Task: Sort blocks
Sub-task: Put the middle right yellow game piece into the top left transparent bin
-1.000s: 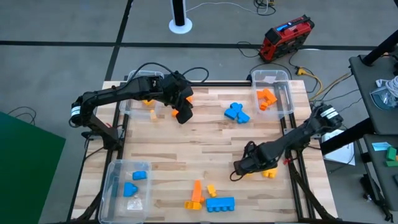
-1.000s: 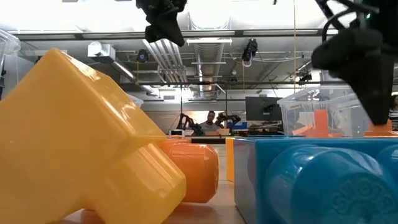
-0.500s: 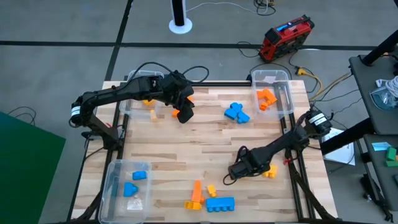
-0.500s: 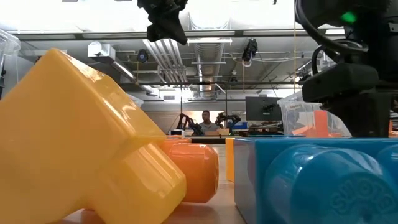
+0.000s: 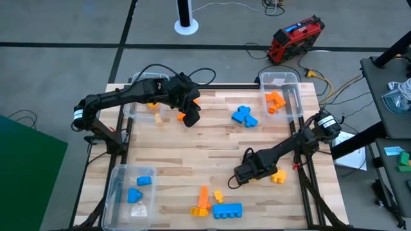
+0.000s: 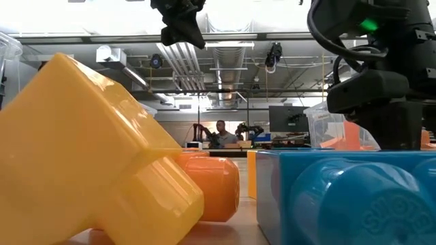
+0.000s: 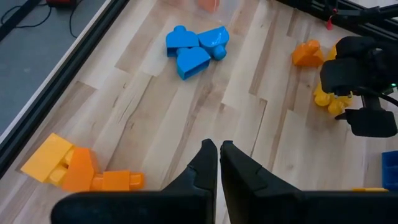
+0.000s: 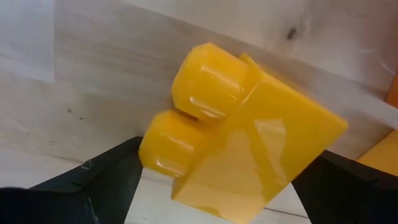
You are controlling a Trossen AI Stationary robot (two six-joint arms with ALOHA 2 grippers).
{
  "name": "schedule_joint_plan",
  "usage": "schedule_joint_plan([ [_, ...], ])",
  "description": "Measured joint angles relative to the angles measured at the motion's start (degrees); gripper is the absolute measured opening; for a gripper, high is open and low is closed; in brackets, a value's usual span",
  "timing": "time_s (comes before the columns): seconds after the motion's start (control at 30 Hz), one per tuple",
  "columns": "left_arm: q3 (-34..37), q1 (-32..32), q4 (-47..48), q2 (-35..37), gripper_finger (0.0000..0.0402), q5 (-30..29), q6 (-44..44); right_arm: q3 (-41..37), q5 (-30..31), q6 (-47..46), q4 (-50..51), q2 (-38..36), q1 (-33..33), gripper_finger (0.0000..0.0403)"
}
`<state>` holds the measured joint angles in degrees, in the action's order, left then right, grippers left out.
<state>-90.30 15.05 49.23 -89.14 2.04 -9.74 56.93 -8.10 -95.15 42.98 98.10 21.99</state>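
From above, my right gripper [image 5: 247, 172] sits low on the table's right-front, an orange block [image 5: 279, 176] just beside it. My left gripper [image 5: 190, 117] hovers by the far-left bin [image 5: 138, 102]. Right wrist view: my fingers spread wide around a yellow block [image 8: 239, 127]. Left wrist view: fingers [image 7: 208, 163] closed, empty.

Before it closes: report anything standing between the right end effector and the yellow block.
Nothing visible does. The yellow block lies on the table directly at the right end effector, with no other thing between them. An orange block lies off to one side, clear of the approach.
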Motion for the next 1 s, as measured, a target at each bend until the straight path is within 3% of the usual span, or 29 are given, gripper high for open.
schedule_joint_plan([
  [0.57, 0.0, 0.02, -0.38, -0.02, 0.0, 0.0, 0.17, 0.13, 1.16, -1.25, -1.44, -0.42, -1.06, 0.0359],
  [0.67, 0.0, 0.02, -0.42, -0.02, 0.0, 0.0, 0.22, 0.11, 0.92, -0.79, -0.89, -0.42, -1.06, 0.0334],
  [0.8, 0.0, 0.06, -0.45, -0.02, 0.0, 0.0, 0.22, 0.07, 0.79, 0.34, -0.31, -0.44, -1.06, 0.0269],
  [1.0, 0.0, 0.06, -0.55, -0.02, 0.0, 2.1, 0.49, 0.01, 0.57, 5.41, -0.08, -1.02, -1.08, 0.0265],
])
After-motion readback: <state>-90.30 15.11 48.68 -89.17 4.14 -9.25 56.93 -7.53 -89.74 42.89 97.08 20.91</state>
